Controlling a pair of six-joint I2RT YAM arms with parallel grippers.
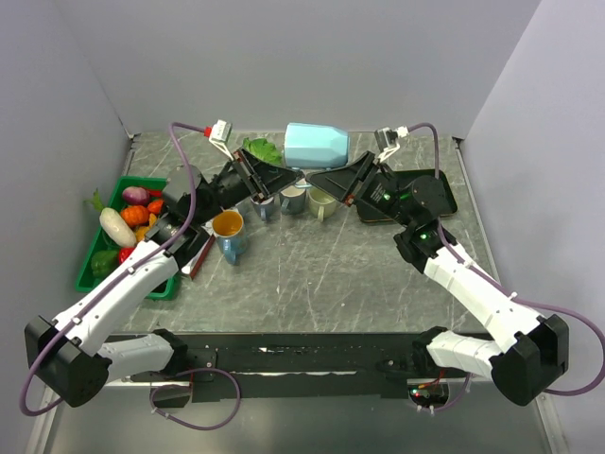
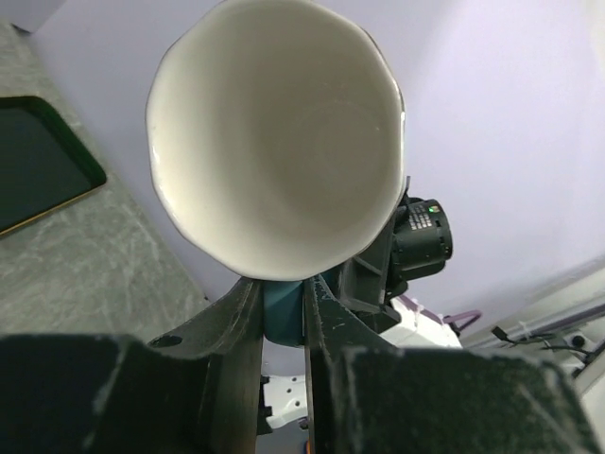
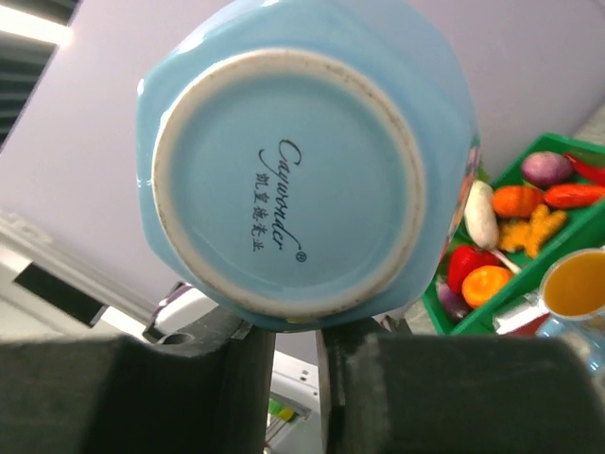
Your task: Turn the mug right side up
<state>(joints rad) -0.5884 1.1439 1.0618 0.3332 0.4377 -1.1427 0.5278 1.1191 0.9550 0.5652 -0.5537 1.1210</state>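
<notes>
A large light-blue mug (image 1: 317, 144) is held on its side in the air at the back middle. My left gripper (image 1: 288, 177) is shut on its teal handle (image 2: 282, 312) from the left. The left wrist view looks into the mug's white inside (image 2: 274, 142). My right gripper (image 1: 318, 178) comes in from the right, its fingers narrow under the mug. The right wrist view shows the mug's blue base (image 3: 293, 170) with dark lettering. The handle is hidden behind the base rim there, right at the right gripper's (image 3: 295, 331) fingertips.
A green crate (image 1: 95, 270) of toy vegetables stands at the left. A blue mug with an orange inside (image 1: 228, 227) stands beside it. Small cups (image 1: 293, 199) stand below the held mug. A black tray (image 1: 442, 194) lies at the right. A green leaf (image 1: 263, 148) lies at the back.
</notes>
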